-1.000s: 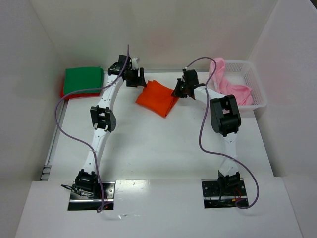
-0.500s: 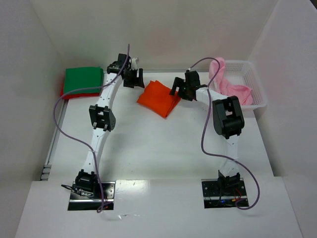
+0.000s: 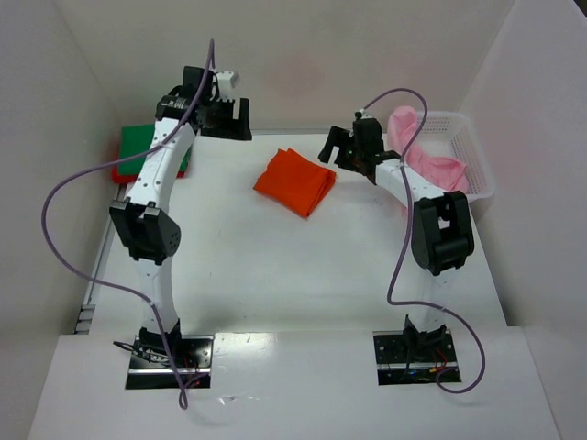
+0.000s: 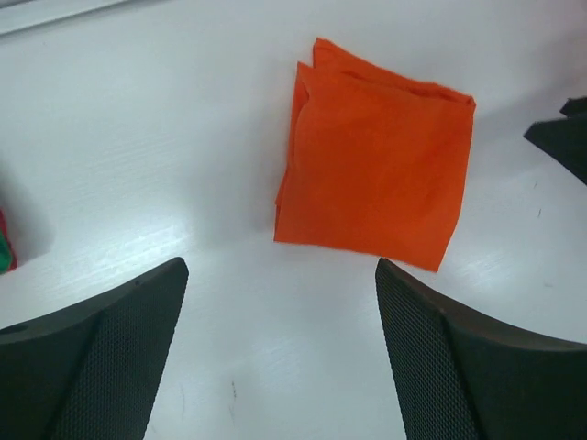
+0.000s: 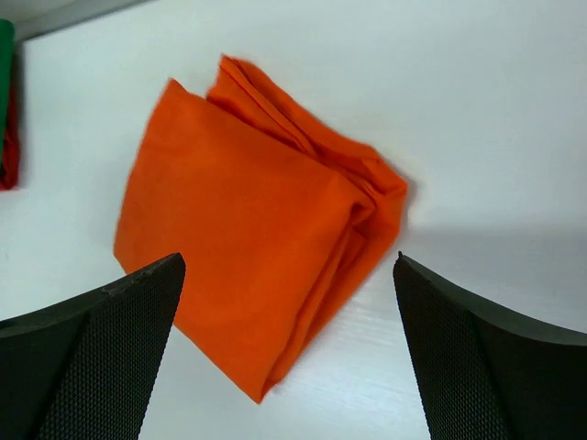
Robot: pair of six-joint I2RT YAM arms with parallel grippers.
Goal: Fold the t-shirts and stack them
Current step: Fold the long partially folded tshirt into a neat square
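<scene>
Your folded bright orange cloth t-shirt (image 3: 294, 181) lay slantwise on the white table (image 3: 275, 266). Near it, the left fingers (image 4: 92, 367) and right fingers (image 5: 83, 357) gaped empty, and a green cloth t-shirt (image 3: 131, 144) sat well left.

Nothing here can be read. The folded orange t-shirt (image 4: 376, 174) is plain cloth, and no legible letters, numbers or labels show on the white surface (image 4: 138, 137).
</scene>
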